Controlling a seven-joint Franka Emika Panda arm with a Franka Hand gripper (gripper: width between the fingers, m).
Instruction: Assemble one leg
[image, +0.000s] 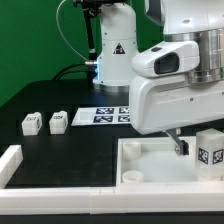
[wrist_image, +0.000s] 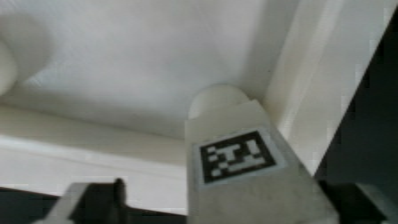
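- White plastic leg (wrist_image: 233, 150) stands between the open fingers of the gripper (image: 181, 146), over a corner of the white tray (image: 140, 160)
- Seating it looks under way, not finished
- Two spare legs (image: 44, 122) wait on the black table (image: 60, 95), well apart from it

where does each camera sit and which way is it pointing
Exterior view: off the arm, level with the table edge, facing across the black table at the white tray piece, two loose legs and the marker board; the arm's white body and gripper show.
Wrist view: on the wrist, looking down between the fingers at a tagged leg over the tray's inside.
Shared: the tray and gripper; probably the same leg.
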